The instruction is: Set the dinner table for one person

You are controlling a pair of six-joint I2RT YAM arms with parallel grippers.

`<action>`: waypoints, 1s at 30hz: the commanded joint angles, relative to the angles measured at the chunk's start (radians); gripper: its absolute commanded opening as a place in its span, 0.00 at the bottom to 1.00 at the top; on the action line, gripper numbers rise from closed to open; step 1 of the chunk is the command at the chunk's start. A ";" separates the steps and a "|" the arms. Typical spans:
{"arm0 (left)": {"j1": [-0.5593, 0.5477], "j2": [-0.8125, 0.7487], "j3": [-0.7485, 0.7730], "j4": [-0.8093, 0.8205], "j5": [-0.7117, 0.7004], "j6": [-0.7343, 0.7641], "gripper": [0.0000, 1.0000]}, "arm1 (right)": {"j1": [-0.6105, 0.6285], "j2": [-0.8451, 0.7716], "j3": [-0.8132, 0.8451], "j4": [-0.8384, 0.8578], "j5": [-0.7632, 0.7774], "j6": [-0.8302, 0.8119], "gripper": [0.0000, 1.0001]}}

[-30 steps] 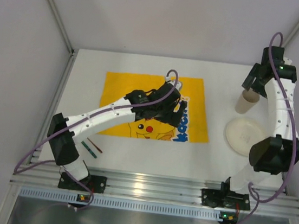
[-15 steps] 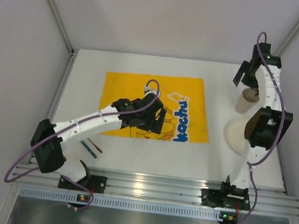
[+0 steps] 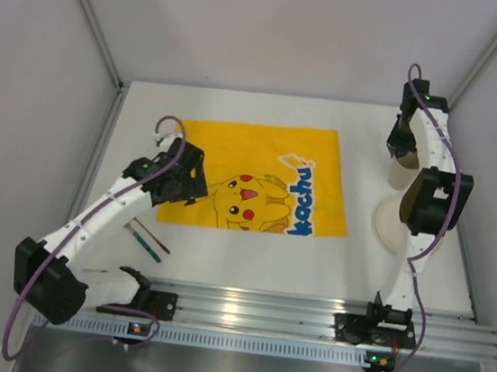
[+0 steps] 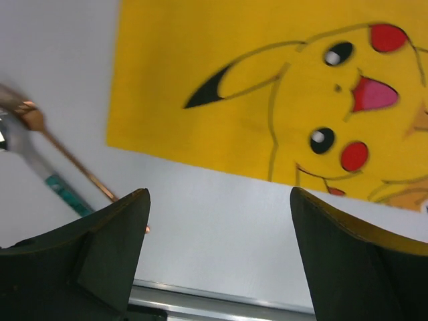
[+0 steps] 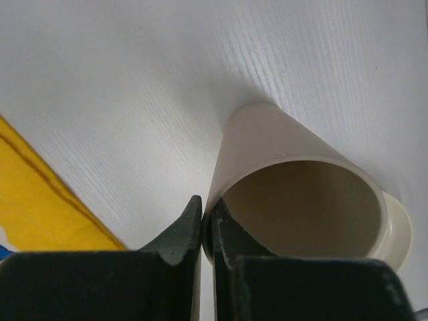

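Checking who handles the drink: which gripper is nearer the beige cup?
Right. The right gripper pinches the rim of the cup; the left gripper hangs open far off, by the yellow mat's near left corner.

This is a robotics lab test cell, not a home: a bare white table (image 3: 247,268) boxed in by plain grey panel walls (image 3: 277,26), a left arm (image 3: 104,216) and right arm (image 3: 437,153) bolted to an aluminium rail (image 3: 251,312), and purple cables (image 3: 168,121) looping loose.

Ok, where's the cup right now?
In the top view the beige cup stands on the far right of the table, just beyond the plate and right of the Pikachu mat; the right gripper pinches its rim.
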 commanded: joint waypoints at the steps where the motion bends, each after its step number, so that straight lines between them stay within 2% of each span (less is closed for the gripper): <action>1: 0.190 -0.105 -0.054 -0.118 -0.092 -0.011 0.91 | 0.022 -0.044 0.044 0.004 0.033 0.015 0.00; 3: 0.258 -0.120 -0.075 -0.141 -0.086 -0.004 0.93 | 0.041 -0.076 0.048 -0.005 0.038 0.018 0.00; 4: 0.301 -0.119 -0.078 -0.178 -0.101 -0.013 0.98 | 0.041 -0.090 0.063 -0.008 0.038 0.024 0.00; 10: 0.417 -0.116 -0.126 -0.195 -0.052 -0.082 0.98 | 0.235 -0.160 0.165 -0.034 0.018 0.046 0.00; 12: 0.427 -0.102 -0.144 -0.170 0.009 -0.120 0.96 | 0.318 -0.163 0.172 -0.030 0.033 0.049 0.00; 15: 0.428 -0.062 -0.180 -0.166 0.035 -0.187 0.93 | 0.378 -0.142 0.174 -0.011 0.019 0.069 0.00; 18: 0.430 -0.024 -0.267 -0.079 0.081 -0.250 0.92 | 0.417 -0.108 0.166 0.036 0.003 0.064 0.00; 23: 0.434 0.038 -0.332 0.004 0.126 -0.266 0.91 | 0.440 -0.010 0.214 0.090 0.036 0.037 0.00; 30: 0.434 0.021 -0.341 0.035 0.107 -0.266 0.87 | 0.454 0.099 0.235 0.147 0.055 0.047 0.00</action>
